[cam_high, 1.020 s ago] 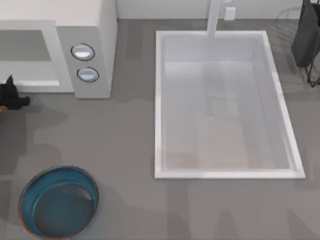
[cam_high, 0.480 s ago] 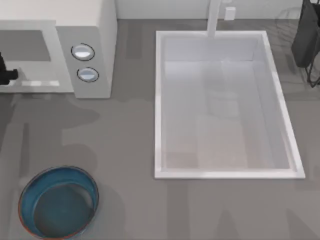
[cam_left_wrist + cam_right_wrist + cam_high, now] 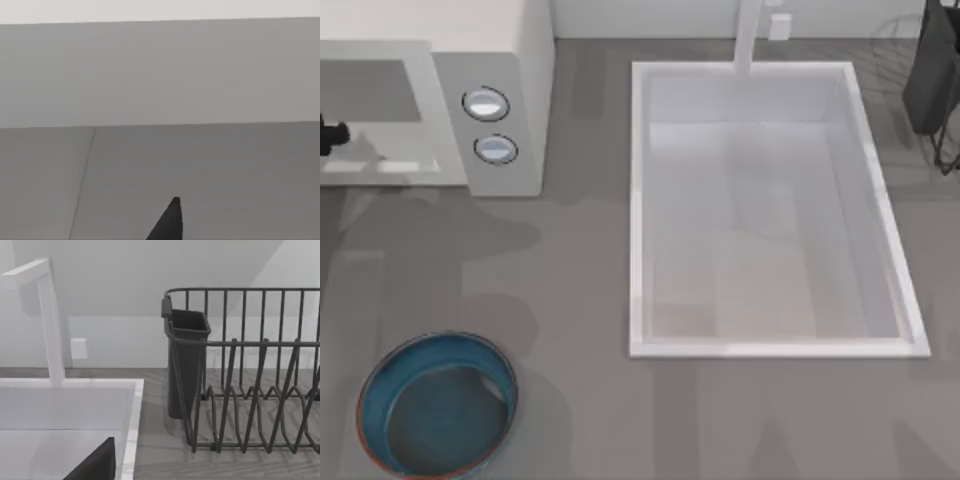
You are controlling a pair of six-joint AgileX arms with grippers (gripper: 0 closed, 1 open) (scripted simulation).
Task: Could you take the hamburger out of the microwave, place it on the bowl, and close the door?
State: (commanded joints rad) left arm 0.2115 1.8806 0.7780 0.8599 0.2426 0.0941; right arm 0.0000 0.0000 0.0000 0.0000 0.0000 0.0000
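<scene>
The white-grey microwave (image 3: pixel 510 60) stands at the table's back left, its wide front cavity (image 3: pixel 370 95) showing. My left gripper (image 3: pixel 328 135) is at the top view's left edge, in front of that cavity and mostly cut off. In the left wrist view a dark tip of this gripper (image 3: pixel 171 217) points at flat grey surfaces. The deep-blue bowl (image 3: pixel 438 405) sits at the front left with nothing in it. The hamburger and the door are out of view. A dark part of my right gripper (image 3: pixel 95 465) shows at the bottom of the right wrist view.
A white rectangular sink (image 3: pixel 775 348) with a faucet (image 3: pixel 748 35) fills the table's middle and right. A dark wire dish rack (image 3: pixel 250 390) with a cutlery cup (image 3: pixel 186 360) stands at the back right. Bare grey tabletop lies between microwave, bowl and sink.
My left gripper has moved from the tabletop in front of the microwave back to the cavity's mouth and further off the left edge. The bowl has not moved.
</scene>
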